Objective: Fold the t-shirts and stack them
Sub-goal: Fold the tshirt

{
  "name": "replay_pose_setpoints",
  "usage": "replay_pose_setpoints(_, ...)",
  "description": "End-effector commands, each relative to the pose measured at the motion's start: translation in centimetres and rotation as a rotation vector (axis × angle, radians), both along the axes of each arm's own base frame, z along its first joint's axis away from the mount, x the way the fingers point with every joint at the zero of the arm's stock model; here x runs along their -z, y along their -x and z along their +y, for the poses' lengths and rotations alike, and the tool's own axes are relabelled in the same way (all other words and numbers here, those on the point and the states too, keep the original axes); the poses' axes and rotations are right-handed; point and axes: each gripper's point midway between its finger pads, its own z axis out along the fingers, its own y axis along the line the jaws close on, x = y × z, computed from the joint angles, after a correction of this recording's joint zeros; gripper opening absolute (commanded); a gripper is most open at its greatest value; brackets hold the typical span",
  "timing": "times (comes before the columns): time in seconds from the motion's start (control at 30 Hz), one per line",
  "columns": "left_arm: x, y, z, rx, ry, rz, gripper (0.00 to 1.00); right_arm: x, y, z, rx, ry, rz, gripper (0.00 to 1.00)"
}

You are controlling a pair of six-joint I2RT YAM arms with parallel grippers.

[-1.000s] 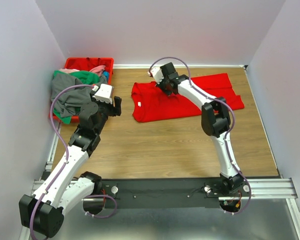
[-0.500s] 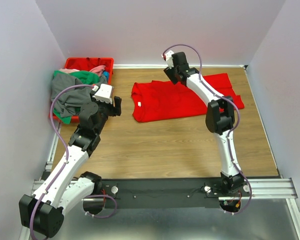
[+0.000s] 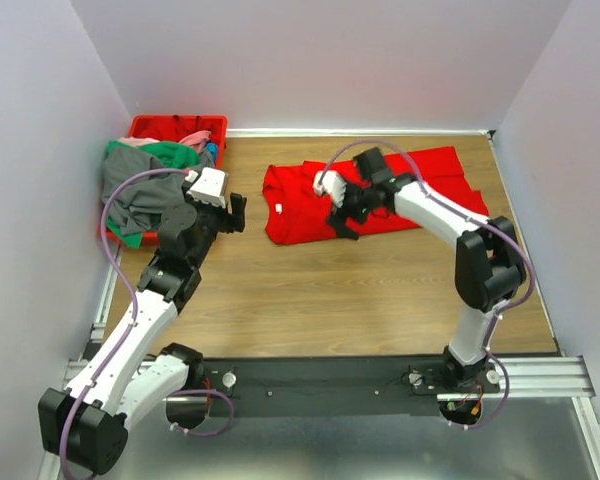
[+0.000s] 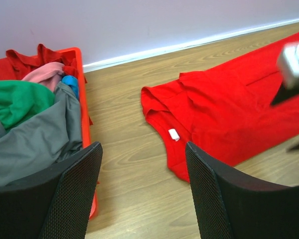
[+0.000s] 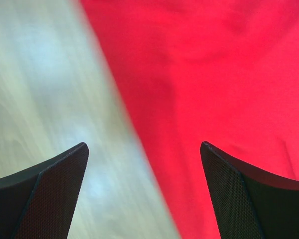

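Observation:
A bright red t-shirt lies folded lengthwise on the wooden table, its white neck label at the left end. My right gripper hovers open over the shirt's near edge. In the right wrist view that edge runs between the jaws, red cloth to the right and bare wood to the left. My left gripper stands open and holds nothing, left of the shirt and beside the crate. Grey, green and pink t-shirts are heaped in the crate.
A red plastic crate stands in the back left corner, and clothes spill over its near rim. White walls close the table on three sides. Bare wood lies between the shirt and the arm bases.
My right gripper has opened, risen from the shirt's far part and swung down to its near edge. The left arm has stayed in place.

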Motion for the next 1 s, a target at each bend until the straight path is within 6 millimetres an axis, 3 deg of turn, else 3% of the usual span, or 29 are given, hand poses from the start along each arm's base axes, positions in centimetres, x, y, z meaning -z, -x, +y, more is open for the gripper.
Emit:
replay_pose_setpoints(0.0,0.2,-0.2,-1.8,0.055,0.125,0.039,0.80,2.7,4.4,3.4,-0.131,0.072,-0.048,0.95)
replay_pose_setpoints(0.03,0.8,-0.2,-2.6,0.079,0.172,0.080,0.83,3.3,3.5,2.6,-0.050,0.146,-0.092,0.94)
replay_pose_setpoints(0.1,3.3,-0.2,-4.0,0.096,0.286,0.222,0.83,3.1,2.4,3.2,-0.001,0.172,-0.158,0.92)
replay_pose_setpoints(0.23,6.9,1.5,-6.3,0.153,0.464,0.408,0.75,3.4,1.0,3.4,0.083,0.190,-0.178,0.82)
replay_pose_setpoints(0.37,9.2,2.3,-4.9,0.045,0.528,0.450,0.74,4.8,0.7,3.1,0.102,0.219,-0.173,0.77)
replay_pose_setpoints(0.57,8.7,3.3,-2.9,-0.039,0.516,0.420,0.74,7.2,0.4,2.5,0.117,0.264,-0.166,0.73)
replay_pose_setpoints(0.73,7.9,4.5,-2.2,-0.047,0.520,0.398,0.74,8.3,-0.3,2.0,0.147,0.297,-0.181,0.60)
replay_pose_setpoints(0.83,8.2,5.0,-2.0,-0.050,0.530,0.401,0.74,8.7,-0.2,1.9,0.148,0.304,-0.177,0.44)
replay_pose_setpoints(0.87,8.1,5.1,-2.0,-0.049,0.532,0.400,0.74,8.8,-0.1,1.9,0.147,0.302,-0.174,0.32)
replay_pose_setpoints(0.97,7.8,5.2,-1.2,-0.082,0.516,0.378,0.74,9.2,1.1,2.0,0.124,0.287,-0.146,0.20)
